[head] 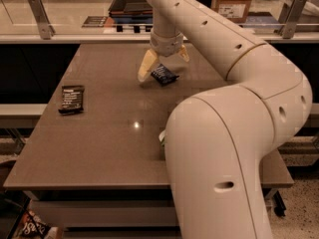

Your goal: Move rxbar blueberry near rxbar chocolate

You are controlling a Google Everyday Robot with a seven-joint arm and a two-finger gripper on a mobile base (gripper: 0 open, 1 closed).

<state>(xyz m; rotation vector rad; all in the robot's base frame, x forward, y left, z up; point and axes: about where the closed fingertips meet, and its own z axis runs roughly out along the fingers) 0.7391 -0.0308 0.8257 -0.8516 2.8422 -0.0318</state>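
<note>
Straddling the rxbar blueberry [165, 75], the hand [164, 66] is spread wide, rxbar chocolate [72, 98] well apart.

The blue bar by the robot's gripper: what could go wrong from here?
The gripper is open over the rxbar blueberry, which lies flat on the table; it might slip off the thin bar or shove it away. The rxbar chocolate lies far off near a table edge, so the bar could drop on the way.
</note>
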